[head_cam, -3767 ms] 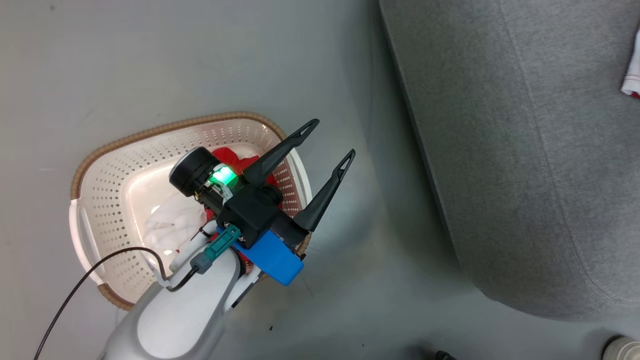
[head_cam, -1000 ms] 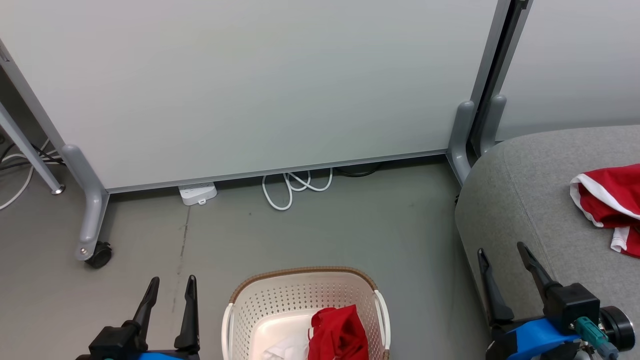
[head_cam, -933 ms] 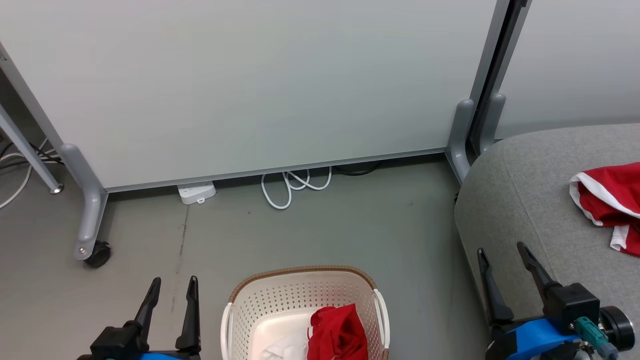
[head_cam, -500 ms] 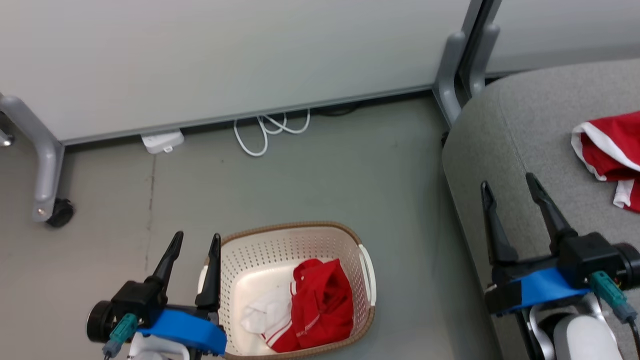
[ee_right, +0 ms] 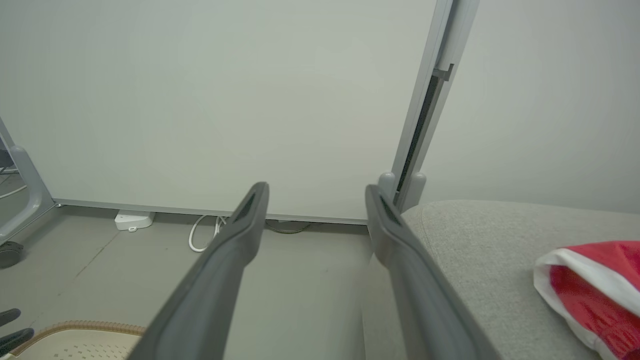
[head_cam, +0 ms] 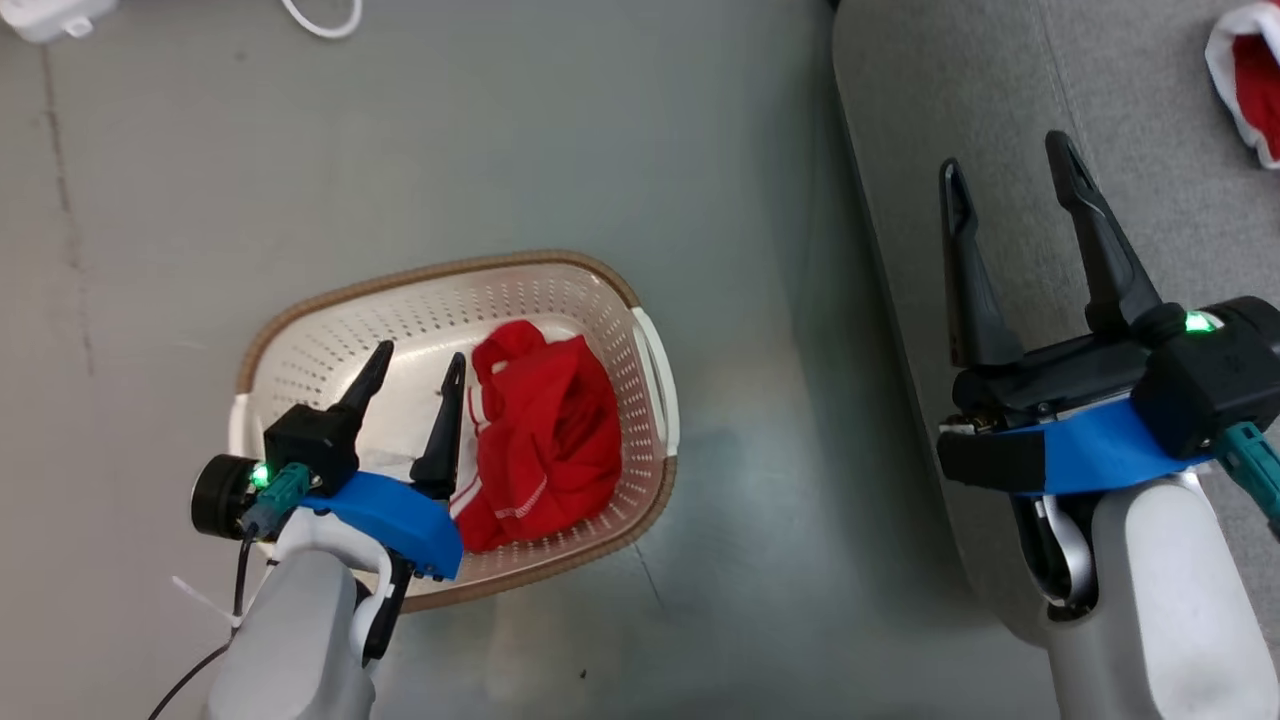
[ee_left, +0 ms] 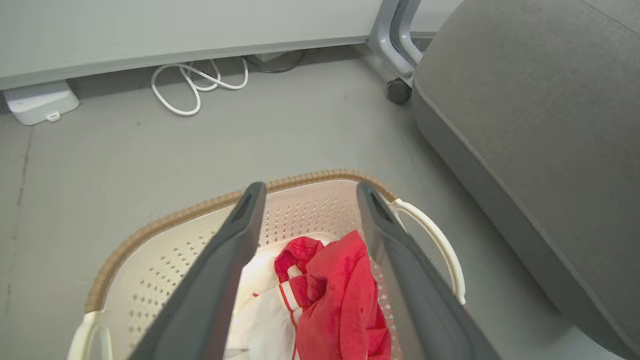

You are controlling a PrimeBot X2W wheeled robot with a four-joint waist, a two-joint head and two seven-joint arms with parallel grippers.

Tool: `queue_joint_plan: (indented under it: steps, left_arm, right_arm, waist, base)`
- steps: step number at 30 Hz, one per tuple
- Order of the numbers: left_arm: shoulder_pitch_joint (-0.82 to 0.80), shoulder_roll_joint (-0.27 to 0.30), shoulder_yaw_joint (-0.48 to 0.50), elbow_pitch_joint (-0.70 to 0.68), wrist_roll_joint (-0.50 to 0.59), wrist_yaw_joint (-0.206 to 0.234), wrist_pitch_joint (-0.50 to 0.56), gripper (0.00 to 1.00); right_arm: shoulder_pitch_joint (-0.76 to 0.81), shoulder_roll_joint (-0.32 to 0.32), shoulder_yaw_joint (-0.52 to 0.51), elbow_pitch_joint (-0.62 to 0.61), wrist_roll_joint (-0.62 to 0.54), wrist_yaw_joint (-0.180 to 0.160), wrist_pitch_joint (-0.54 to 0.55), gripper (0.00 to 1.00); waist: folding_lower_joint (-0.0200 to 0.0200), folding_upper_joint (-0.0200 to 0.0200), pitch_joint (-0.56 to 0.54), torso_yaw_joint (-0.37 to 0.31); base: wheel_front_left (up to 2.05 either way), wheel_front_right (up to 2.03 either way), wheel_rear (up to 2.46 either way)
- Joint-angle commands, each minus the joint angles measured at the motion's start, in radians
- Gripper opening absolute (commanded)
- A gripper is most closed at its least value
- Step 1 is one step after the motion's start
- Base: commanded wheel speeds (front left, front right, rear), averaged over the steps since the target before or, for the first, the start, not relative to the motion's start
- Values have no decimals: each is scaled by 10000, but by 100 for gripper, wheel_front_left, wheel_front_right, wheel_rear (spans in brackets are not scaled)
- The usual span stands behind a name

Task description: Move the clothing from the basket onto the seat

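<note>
Grey floor (head_cam: 500, 150), clothing (head_cam: 545, 440) in basket (head_cam: 420, 272), seat (head_cam: 1000, 60) beside

- A plain grey floor (head_cam: 500, 150) is seen.
- The basket (head_cam: 430, 272) is set on it, near the seat (head_cam: 1000, 90), with a strip of bare floor left between them.
- A looped white cable (ee_left: 195, 85) and a white power strip (ee_left: 35, 102) are laid by the panel's (ee_left: 200, 20) base.
- A red garment (head_cam: 1258, 80) with a white band is laid on the seat.
</note>
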Motion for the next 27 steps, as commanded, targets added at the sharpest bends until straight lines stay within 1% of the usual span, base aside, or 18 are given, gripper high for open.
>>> queue_joint_plan:
  steps: [1,5,9,14,17,19,20,23,25,27]
  left_arm:
    - [-209,113,-21,84,-20,-32,-36,100]
    - [-867,312,-258,1418,-104,-40,-33,100]
    - [-1364,445,-581,2326,-145,-46,-33,100]
    - [-1716,560,-816,3072,-392,-47,-34,100]
    - [-1851,685,-810,3486,-499,-48,-34,100]
    - [-1933,667,-775,3846,-594,-48,-34,100]
    - [-1986,676,-750,4028,-614,-11,-32,100]
    - [-2168,683,-603,4555,-741,303,-28,100]
    - [-2236,628,-542,4889,-831,406,32,100]
    - [-2315,589,-568,5153,-846,435,70,0]
  right_arm:
    - [-195,28,18,26,57,-10,-90,100]
    - [-585,30,236,323,367,-10,-336,100]
    - [-748,32,411,655,554,-11,-632,100]
    - [-722,30,546,943,801,-11,-872,100]
    - [-729,30,673,1043,870,-11,-967,100]
    - [-774,30,775,1108,862,-11,-1016,100]
    - [-792,29,820,1132,838,-11,-1047,100]
    - [-832,29,969,1208,917,-11,-1058,100]
    - [-846,29,1014,1229,946,-11,-1089,100]
    - [-836,29,1040,1261,955,-11,-1109,100]
  waist:
    - [-4,0,1059,-848]
    - [-4,0,1643,-1327]
    - [-4,0,2018,-1733]
    - [-4,0,2330,-2027]
    - [-4,0,2490,-2124]
    - [-4,0,2556,-2165]
    - [-4,0,2576,-2179]
    - [-4,0,2625,-2198]
    - [-4,0,2647,-2181]
    - [-4,0,2645,-2146]
  base:
    - [0,0,0]
    - [0,0,0]
    - [0,0,0]
    - [0,0,0]
    - [0,0,0]
    - [0,0,0]
    - [0,0,0]
    - [0,0,0]
    - [0,0,0]
    - [0,0,0]
